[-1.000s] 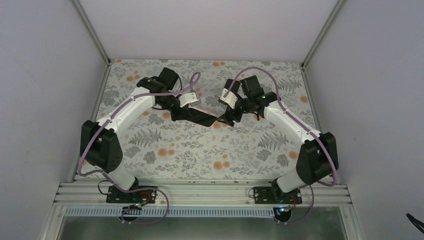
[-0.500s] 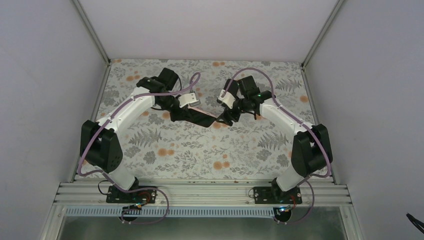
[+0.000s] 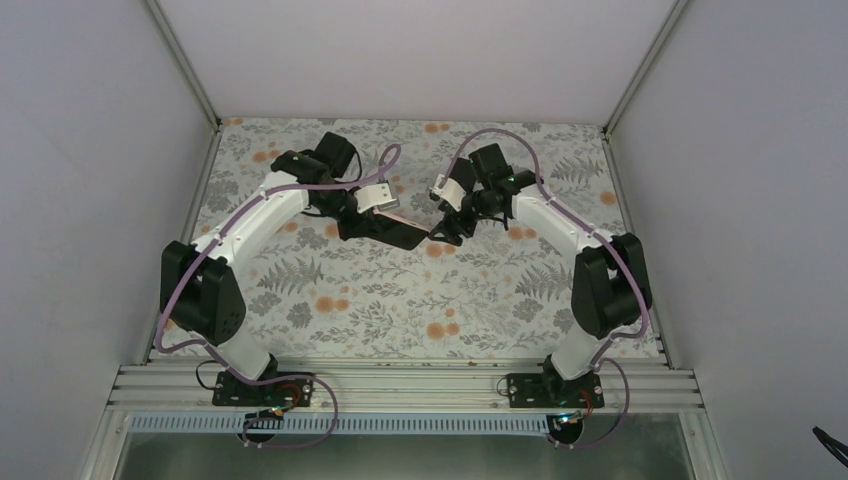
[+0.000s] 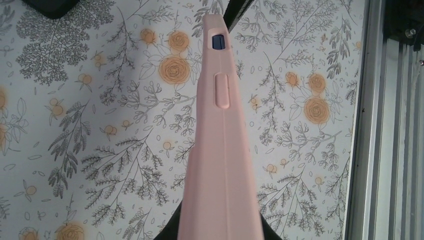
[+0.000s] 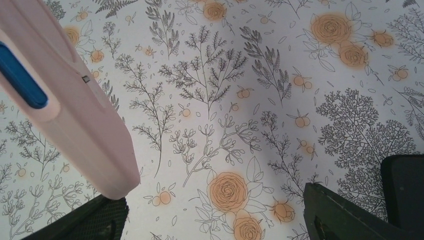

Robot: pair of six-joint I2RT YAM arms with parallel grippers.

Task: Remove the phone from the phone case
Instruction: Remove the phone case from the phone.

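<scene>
In the upper middle of the overhead view, clamping the pink phone case point(image 4: 222, 150), phone point(image 5: 19, 75) inside, in the closed left gripper point(image 4: 218, 235), long axis aimed rightward at the wide-open, empty right gripper point(image 5: 215, 217), free end poking in upper left, just beside one finger point(image 5: 100, 220).

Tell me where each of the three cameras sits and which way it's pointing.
Top external: above and behind, looking down at the table; both arms show.
Left wrist: looks along the held pink case; jaws barely show.
Right wrist: looks down at the table, open jaws along the bottom.
Shared: both wrist views catch the case.
</scene>
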